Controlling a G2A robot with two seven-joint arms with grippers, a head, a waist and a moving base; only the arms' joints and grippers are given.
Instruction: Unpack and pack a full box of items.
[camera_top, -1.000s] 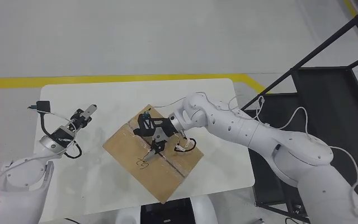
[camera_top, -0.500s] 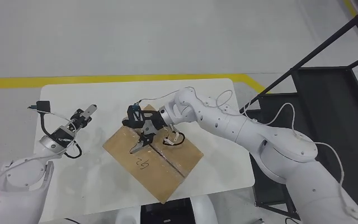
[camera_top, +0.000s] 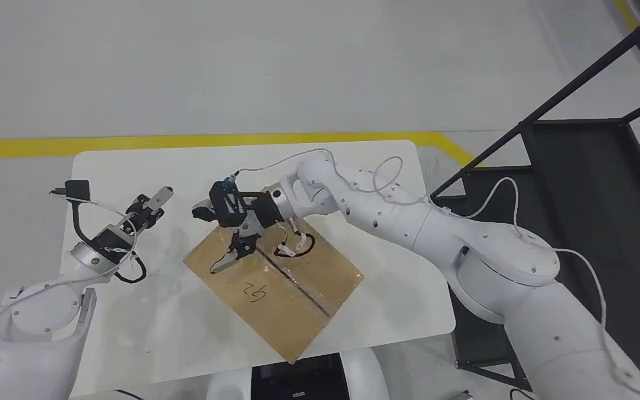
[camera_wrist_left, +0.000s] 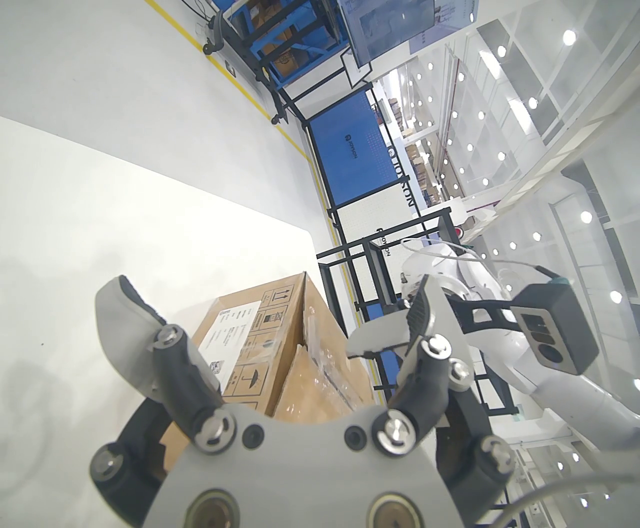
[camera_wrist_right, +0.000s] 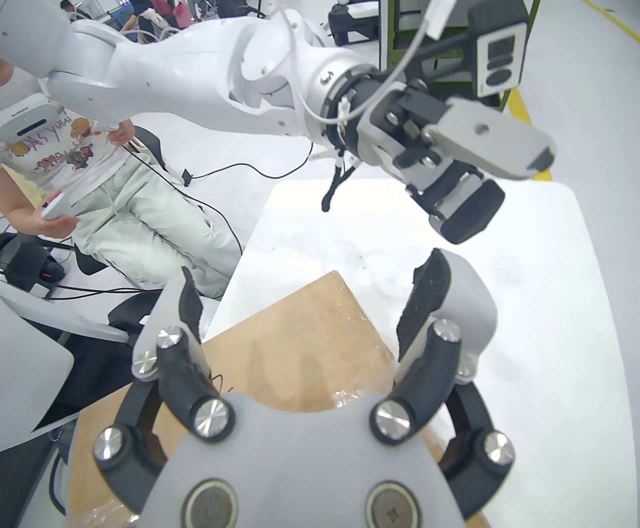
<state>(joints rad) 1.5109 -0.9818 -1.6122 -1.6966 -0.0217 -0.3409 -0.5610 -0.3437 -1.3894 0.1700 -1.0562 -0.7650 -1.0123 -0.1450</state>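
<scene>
While the right arm stretched far out over the white surface (camera_top: 380, 170) with its gripper pointing only slightly downward, the right gripper (camera_top: 230, 252) (camera_wrist_right: 310, 280) hung above the cardboard box (camera_top: 285, 295) (camera_wrist_left: 280, 340) (camera_wrist_right: 300, 340), at the box corner that faced the left gripper (camera_top: 155, 203) (camera_wrist_left: 272, 285) (camera_wrist_right: 505, 185). Its fingers stood spread wide, one on each side of that corner, and held nothing. Whether their tips touched the cardboard could not be told.

The left arm was folded up beside the box, clear of it. Its gripper was raised over bare surface and pointed toward the box, with the fingers likewise wide apart and empty.

The box lay closed on the surface, set at a slant to the surface's edges. Clear tape (camera_wrist_left: 320, 365) ran along its top seam, a handwritten mark (camera_top: 256, 291) sat on the lid, and a white label (camera_wrist_left: 235, 325) sat on the side toward the left gripper.

From above, the right arm's wrist covered part of the lid. In the left wrist view the box's lower part was hidden behind the left gripper's own body, and one finger of the right gripper was lost behind a left finger. In the right wrist view the near part of the box was hidden by the gripper body.
</scene>
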